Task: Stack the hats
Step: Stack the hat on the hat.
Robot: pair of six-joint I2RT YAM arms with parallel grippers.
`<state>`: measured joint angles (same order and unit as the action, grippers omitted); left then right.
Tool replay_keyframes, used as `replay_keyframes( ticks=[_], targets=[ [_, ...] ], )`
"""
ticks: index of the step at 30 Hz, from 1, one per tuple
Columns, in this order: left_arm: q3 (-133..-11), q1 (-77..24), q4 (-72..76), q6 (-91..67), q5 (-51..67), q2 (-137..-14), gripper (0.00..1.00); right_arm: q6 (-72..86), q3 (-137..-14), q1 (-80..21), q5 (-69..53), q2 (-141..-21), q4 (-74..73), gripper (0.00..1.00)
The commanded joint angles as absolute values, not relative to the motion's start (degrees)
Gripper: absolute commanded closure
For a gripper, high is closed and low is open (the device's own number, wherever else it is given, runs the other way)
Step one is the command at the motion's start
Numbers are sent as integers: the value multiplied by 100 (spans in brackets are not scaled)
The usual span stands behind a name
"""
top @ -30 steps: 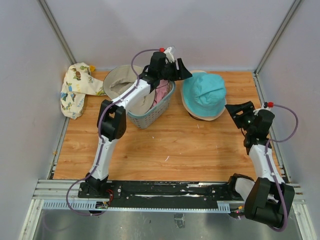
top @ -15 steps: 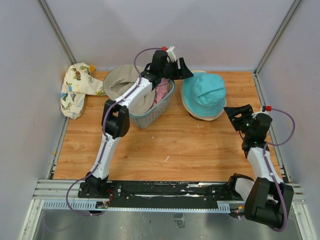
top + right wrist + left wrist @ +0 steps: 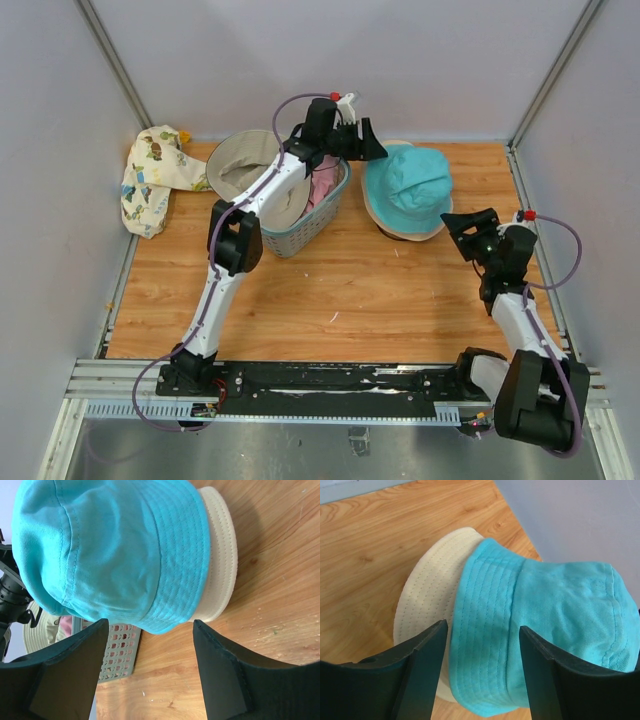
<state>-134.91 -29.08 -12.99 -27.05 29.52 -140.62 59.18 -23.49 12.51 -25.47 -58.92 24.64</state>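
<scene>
Hovers with open, empty left gripper near soft teal fabric bucket hat, stacked on cream perforated-brim hat on wooden table; faces it with right gripper, jaws also apart, empty.

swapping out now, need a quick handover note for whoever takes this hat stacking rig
Left claw: open, empty, hovering at the rear between the mesh basket and the teal hat.
Right claw: open, empty, pointing at the teal hat from its near right.
Done: teal hat sits on the cream hat, rear right of the table.
Left: beige hat, draped over the basket's rear-left rim, and pink hat, inside the basket, are not yet on the stack.
</scene>
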Motion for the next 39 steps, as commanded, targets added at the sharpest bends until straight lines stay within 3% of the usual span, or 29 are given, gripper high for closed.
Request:
replay_keyframes(
  ticks=[1, 7, 22, 39],
  targets=[
    [-13454, -2839, -1754, -2511, 3309, -14201, 38, 5956, -2256, 1038, -2386, -5928, 2731, 30],
    [-13166, -2822, -1629, -2534, 3349, -14142, 69, 5952, -2237, 948, -2244, -6077, 2809, 30],
    [-13203, -2813, -1982, -2295, 2865, -14250, 99, 6056, -2117, 938, -1992, -6863, 3618, 30],
    [-13600, -2938, -2637, -1659, 2211, -14468, 100, 6579, -2206, 836, -2135, -8229, 5396, 32]
  ],
)
